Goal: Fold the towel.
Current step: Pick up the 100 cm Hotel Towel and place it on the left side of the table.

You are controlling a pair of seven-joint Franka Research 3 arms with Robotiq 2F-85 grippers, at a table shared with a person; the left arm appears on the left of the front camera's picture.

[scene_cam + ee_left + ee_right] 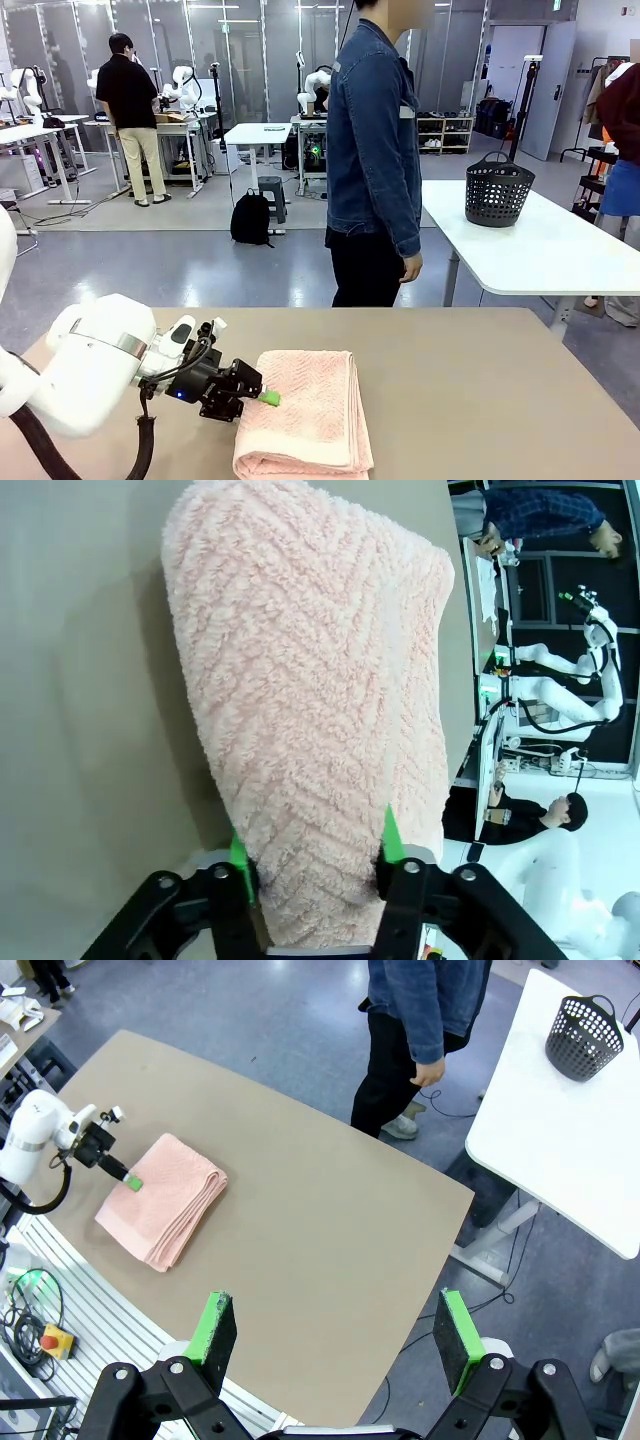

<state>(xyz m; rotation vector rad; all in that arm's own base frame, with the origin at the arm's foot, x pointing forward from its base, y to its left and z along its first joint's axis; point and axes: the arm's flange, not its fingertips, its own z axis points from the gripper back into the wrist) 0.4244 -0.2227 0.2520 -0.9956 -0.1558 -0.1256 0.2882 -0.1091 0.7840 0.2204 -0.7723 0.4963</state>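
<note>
On the near left part of the tan table (480, 380) lies the towel (308, 410), a salmon-pink terry piece folded into a thick stack of layers, with its zigzag weave and a smooth band running along it in the left wrist view. Its folded layers show as a rounded stack at the edge nearest the robot. From the left the white arm reaches in low, and the left gripper (268, 398) sits at the towel's left edge, green pads against the cloth. Seen from that wrist, the left gripper (312, 858) has its two fingers set on either side of the towel's near end, the pile bulging between them, so the jaws stand partly closed around the folded cloth. High above the table, the right gripper (335, 1332) hangs with its fingers spread wide and nothing between them, looking down at the whole tabletop and the towel (162, 1198) far off. Across the table a person in a denim jacket (372, 140) stands side-on, one hand (410, 268) hanging down.
</note>
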